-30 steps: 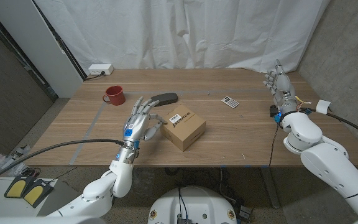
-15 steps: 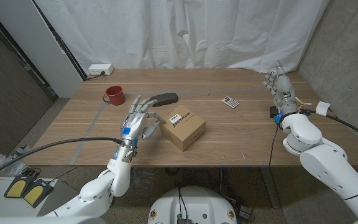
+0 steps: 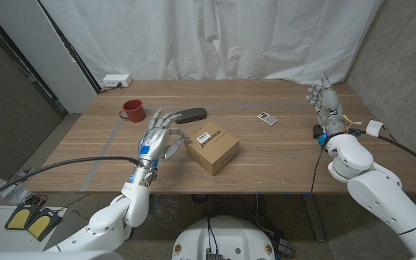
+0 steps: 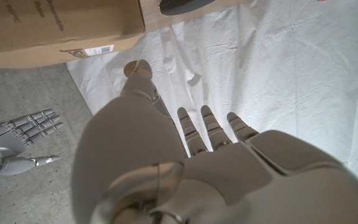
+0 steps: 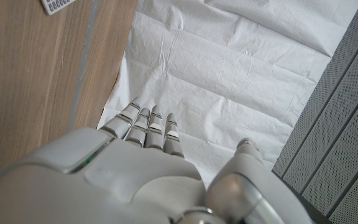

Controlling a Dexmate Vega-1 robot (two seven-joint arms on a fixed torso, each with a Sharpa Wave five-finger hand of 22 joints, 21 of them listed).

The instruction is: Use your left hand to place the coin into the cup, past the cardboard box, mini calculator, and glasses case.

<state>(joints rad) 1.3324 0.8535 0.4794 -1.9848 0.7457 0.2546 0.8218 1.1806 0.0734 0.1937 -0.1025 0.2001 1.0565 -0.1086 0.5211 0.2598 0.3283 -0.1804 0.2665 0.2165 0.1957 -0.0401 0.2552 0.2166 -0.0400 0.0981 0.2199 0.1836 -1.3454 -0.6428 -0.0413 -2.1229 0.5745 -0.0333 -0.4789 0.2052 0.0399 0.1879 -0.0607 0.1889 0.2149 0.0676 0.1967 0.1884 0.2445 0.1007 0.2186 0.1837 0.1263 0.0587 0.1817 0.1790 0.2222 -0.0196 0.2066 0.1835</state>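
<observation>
Left hand (image 3: 159, 139) open, nothing held, left of cardboard box (image 3: 212, 147) | coin not discernible | cup (image 3: 132, 110) far-left | right hand (image 3: 323, 97) open | coin to be located before any reach is made

Around one cardboard box (image 3: 212, 147) on the surface (image 3: 280, 155) were one red cup (image 3: 132, 110), one dark glasses case (image 3: 190, 115) and one mini calculator (image 3: 267, 119). Beyond the cup sat one white power strip (image 3: 116, 81).

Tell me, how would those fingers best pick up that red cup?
Probably by its handle, which sticks out on the side towards the robot's left, or around the round body of the red cup from the near side. It stands upright, mouth open upward, so a sideways grip seems steadier than one from above.
</observation>
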